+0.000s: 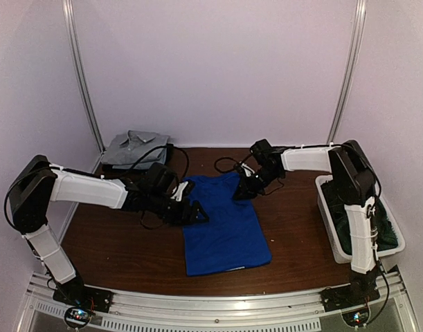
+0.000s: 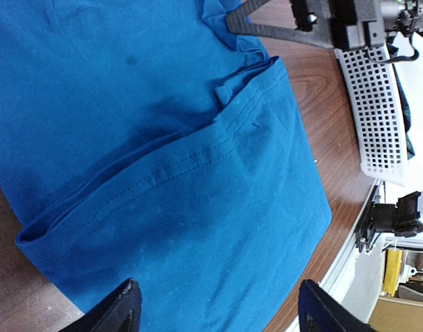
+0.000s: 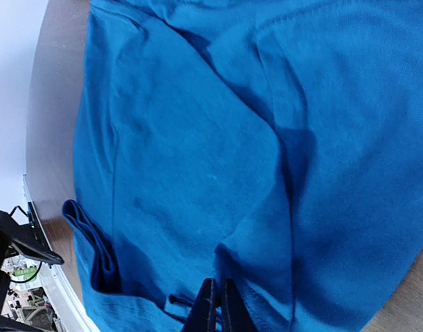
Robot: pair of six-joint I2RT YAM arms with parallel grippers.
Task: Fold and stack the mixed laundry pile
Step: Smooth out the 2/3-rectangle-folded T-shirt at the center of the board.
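— What is your right gripper doing?
— It is pinched tight on a thin fold of the blue shirt, I think so I can fold it over. My left gripper hangs wide open, holding nothing.
— And the shirt?
— Soft and wrinkly, lying flat on the smooth table. The grey shirt sits folded behind.

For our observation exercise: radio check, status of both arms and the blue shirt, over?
Left gripper jaws open over blue shirt. Right gripper jaws shut, pinching its far corner. Nothing lying on the shirt; white bin off right.
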